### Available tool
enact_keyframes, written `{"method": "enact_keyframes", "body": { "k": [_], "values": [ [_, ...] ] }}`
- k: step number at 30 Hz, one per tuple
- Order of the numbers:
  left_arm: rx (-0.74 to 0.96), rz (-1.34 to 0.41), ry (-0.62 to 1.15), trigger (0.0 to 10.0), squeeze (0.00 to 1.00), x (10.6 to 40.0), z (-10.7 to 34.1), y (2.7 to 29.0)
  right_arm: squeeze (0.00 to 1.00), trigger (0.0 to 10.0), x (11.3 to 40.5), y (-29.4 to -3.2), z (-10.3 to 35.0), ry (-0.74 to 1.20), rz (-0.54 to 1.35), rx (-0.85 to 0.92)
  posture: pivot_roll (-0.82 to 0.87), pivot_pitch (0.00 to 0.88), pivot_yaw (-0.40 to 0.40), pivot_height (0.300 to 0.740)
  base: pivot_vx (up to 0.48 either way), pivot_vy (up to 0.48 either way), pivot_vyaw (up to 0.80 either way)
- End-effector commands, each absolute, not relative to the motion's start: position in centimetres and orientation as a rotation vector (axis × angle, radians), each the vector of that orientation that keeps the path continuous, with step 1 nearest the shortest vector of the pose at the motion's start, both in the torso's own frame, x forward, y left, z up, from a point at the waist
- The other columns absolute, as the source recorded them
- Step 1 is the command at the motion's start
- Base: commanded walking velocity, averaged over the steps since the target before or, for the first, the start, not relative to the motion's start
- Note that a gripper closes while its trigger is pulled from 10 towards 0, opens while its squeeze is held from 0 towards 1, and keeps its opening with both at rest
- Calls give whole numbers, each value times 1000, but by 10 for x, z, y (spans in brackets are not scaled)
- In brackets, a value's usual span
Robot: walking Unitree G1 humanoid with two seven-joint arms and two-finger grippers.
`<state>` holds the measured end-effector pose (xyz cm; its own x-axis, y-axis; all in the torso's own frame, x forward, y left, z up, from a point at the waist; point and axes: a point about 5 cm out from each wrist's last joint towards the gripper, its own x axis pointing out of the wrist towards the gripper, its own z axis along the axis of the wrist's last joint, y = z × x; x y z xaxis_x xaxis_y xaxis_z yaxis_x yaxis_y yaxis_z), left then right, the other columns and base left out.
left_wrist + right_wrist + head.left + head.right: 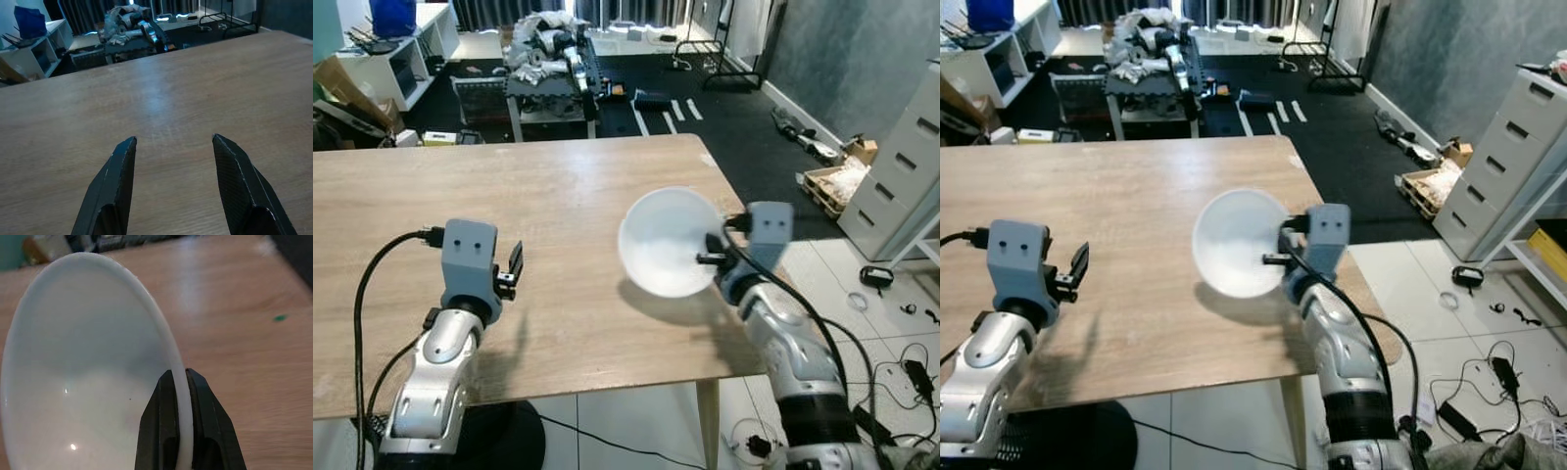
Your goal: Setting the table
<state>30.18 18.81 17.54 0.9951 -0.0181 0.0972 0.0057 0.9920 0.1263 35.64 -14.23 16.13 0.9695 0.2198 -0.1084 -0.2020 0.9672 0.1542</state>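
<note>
While my right gripper pinches the rim of the white bowl, one black finger sits inside the wall and the other outside, closed tight on the thin edge. I hold the bowl tilted, its open mouth facing up and toward my head, above the wooden table near its right edge. Its shadow lies on the wood just beneath and toward 6 o'clock, so the bowl looks lifted clear of the surface, though I cannot tell for sure. From my head, the bowl is at about 3 o'clock from the table's middle, and my right arm reaches in from 5 o'clock.

My left gripper hovers over the bare tabletop at 8 o'clock, fingers spread wide with nothing between them. It is well apart from the bowl.

Beyond the table's far edge, at 12 o'clock, a low grey bench carries a heap of clutter on a dark floor. White shelves stand at 11 o'clock with a blue bin on top. At 3 o'clock a pale chest of drawers stands on light tiles, with a small wooden crate near it, and loose black cables lie on the tiles at 4 o'clock.
</note>
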Motion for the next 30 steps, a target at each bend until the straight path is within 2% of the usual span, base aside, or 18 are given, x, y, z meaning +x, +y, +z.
{"method": "enact_keyframes", "body": {
  "k": [1, 9, 17, 26, 27, 29, 30],
  "values": [
    [117, -31, -88, 10000, 0, 299, 174, 188, 0, 10000, 364, -137, 162, 212, 280, 164, 33, 0, 56, 740, 0, 0, 0],
    [111, -45, -94, 10000, 0, 297, 176, 185, 0, 10000, 383, -140, 166, 266, 260, 222, 52, 0, 40, 740, 0, 0, 0],
    [109, -46, -94, 10000, 0, 292, 176, 186, 0, 10000, 391, -165, 151, 366, 185, 114, 60, 0, 40, 740, 0, 0, 0],
    [105, -52, -89, 10000, 0, 292, 176, 183, 0, 10000, 396, -192, 160, 345, 99, 124, 53, 0, 48, 740, 0, 0, 0],
    [106, -54, -86, 10000, 0, 292, 175, 183, 196, 10000, 396, -196, 160, 345, 92, 125, 50, 0, 50, 740, 0, 0, 0],
    [106, -56, -83, 10000, 0, 291, 175, 183, 196, 10000, 397, -199, 160, 344, 85, 125, 49, 0, 50, 740, 0, 0, 0],
    [106, -57, -82, 10000, 0, 291, 175, 183, 702, 10000, 396, -201, 160, 344, 83, 124, 47, 0, 52, 740, 0, 0, 0]
  ]
}}
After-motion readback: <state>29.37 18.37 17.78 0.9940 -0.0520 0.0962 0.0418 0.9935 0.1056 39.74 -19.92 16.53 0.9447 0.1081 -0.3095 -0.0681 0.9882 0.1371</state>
